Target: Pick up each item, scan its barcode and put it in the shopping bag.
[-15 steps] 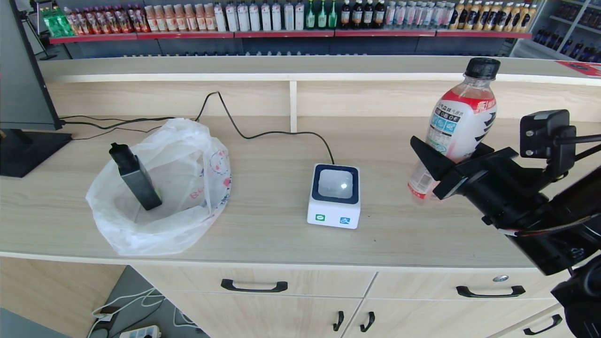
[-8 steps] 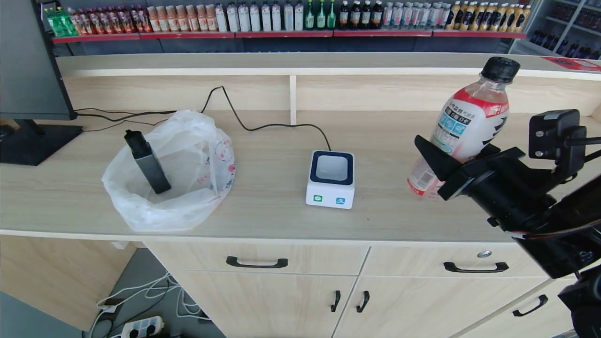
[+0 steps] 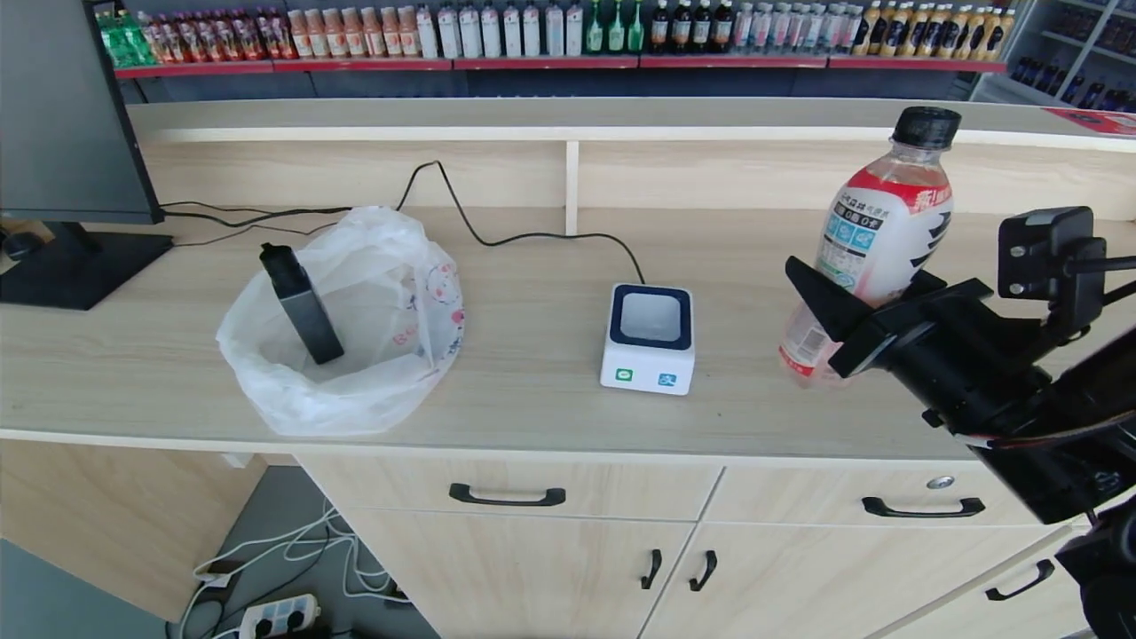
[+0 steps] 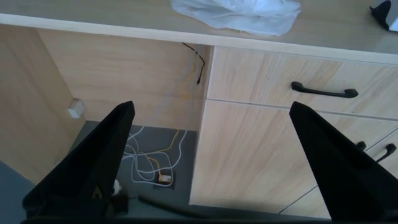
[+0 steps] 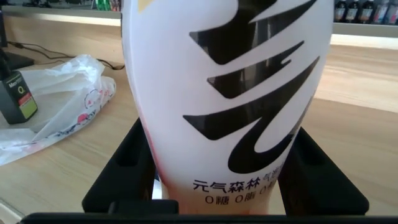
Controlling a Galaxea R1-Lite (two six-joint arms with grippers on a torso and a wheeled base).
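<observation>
A drink bottle [image 3: 874, 240] with a black cap and a red, white and blue label is held tilted over the counter, to the right of the scanner [image 3: 648, 339]. My right gripper [image 3: 865, 306] is shut on the bottle's lower half; in the right wrist view the bottle [image 5: 224, 93] stands between the black fingers [image 5: 124, 165]. A white plastic shopping bag [image 3: 355, 342] lies open at the left with a dark boxy item [image 3: 302, 306] leaning inside it. My left gripper [image 4: 211, 158] hangs open below the counter edge, facing the cabinet fronts, with nothing in it.
The scanner's black cable [image 3: 524, 238] runs to the back wall of the counter [image 3: 532, 408]. A monitor stand [image 3: 80, 266] sits at the far left. Drawers with black handles [image 3: 506, 497] lie under the counter. Shelves of bottles [image 3: 532, 31] line the back.
The whole head picture has shifted, so the camera has moved. The bright spot on the scanner's window is gone. The bottle stays in my right gripper.
</observation>
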